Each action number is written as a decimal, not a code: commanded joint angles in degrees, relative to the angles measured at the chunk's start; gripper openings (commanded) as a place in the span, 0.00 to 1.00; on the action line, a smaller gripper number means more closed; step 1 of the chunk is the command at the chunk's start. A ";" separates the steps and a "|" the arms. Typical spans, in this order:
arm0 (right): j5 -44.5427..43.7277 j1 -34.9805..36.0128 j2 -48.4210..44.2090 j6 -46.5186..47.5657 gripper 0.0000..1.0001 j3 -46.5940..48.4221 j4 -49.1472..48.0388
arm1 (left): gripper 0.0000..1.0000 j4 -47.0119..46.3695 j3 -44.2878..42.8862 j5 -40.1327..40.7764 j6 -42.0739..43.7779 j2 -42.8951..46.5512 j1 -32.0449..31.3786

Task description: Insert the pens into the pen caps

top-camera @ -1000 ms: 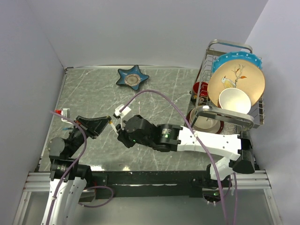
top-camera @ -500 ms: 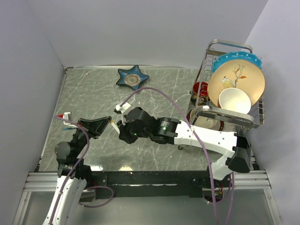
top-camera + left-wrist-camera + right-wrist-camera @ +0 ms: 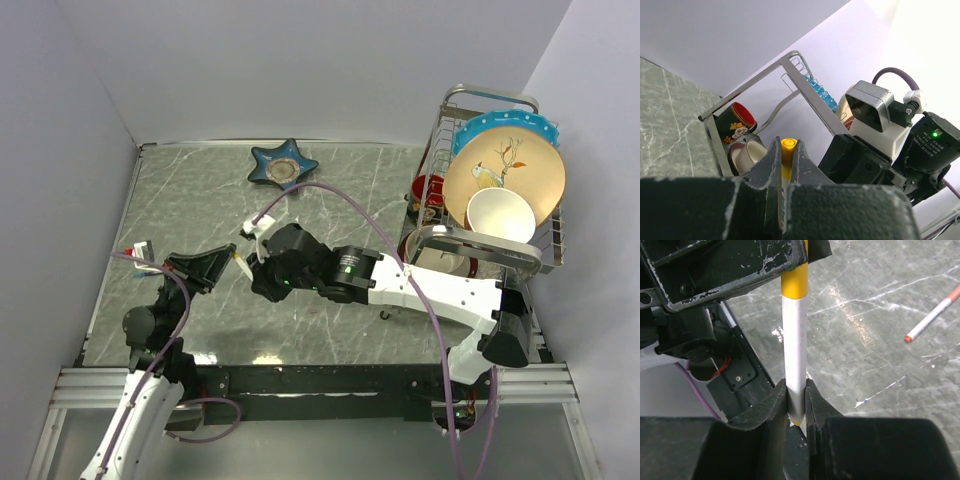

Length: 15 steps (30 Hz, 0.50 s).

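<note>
My right gripper (image 3: 796, 390) clenched the thin white stick pen (image 3: 794, 340) upright | my left gripper (image 3: 786, 150) pinched the short yellow tube cap (image 3: 788, 144), meeting the pen's far end | second white pen (image 3: 932, 315) lay flat, well left of my right fingers.

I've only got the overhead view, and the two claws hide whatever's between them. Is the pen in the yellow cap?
Observer: From the right wrist, the white pen runs straight into the yellow cap, with no gap at the joint.
Operator: Who's holding which piece?
Observer: The right claw pinches the pen's tail, and the left wrist view shows the left claw closed on the cap.
Operator: And the other one?
Observer: The second pen lies flat on the table, apart from both claws, red-orange at one end.
</note>
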<state>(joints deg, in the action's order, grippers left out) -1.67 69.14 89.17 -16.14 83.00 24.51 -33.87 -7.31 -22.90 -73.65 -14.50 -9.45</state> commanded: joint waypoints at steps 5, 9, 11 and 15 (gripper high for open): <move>-7.64 -4.90 1.80 4.97 0.00 12.70 -39.64 | 0.01 12.15 2.21 -22.80 2.63 -3.33 -7.07; -9.66 -4.81 2.51 6.47 0.00 14.47 -38.93 | 0.01 16.11 1.51 -22.98 5.35 -5.18 -7.51; -9.84 -4.98 2.42 6.82 0.00 14.03 -39.36 | 0.01 16.55 1.77 -23.33 5.44 -5.62 -7.60; -11.51 -4.98 1.98 7.53 0.00 12.36 -40.07 | 0.01 21.56 0.19 -21.49 8.34 -5.54 -7.60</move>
<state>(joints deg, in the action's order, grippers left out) -3.33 67.48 94.21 -11.51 86.13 26.70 -29.89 -8.73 -18.85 -67.24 -18.72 -11.70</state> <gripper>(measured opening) 0.223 0.057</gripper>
